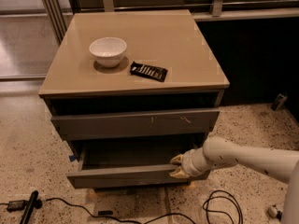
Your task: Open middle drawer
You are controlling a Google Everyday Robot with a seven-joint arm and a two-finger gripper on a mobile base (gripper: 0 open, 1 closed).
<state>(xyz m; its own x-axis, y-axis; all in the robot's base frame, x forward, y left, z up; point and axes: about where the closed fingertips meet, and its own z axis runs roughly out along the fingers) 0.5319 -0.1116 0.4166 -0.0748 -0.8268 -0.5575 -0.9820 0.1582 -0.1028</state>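
The middle drawer [121,175] is a plain dark grey front, pulled partly out of the cabinet, with its shallow dark inside [131,152] showing. My gripper [177,166] is at the right part of the drawer's top edge. Its tan fingers [176,160] sit on either side of the front panel and are closed on it. The white arm [243,157] reaches in from the right. The wider top drawer [135,123], with pale scratches, is closed above. The lowest drawer is hidden below the open one.
A white bowl [108,51] and a black snack packet [148,71] lie on the tan cabinet top [187,41]. Black cables [219,204] and a black tool [29,205] lie on the speckled floor in front. A dark wall panel [252,55] stands to the right.
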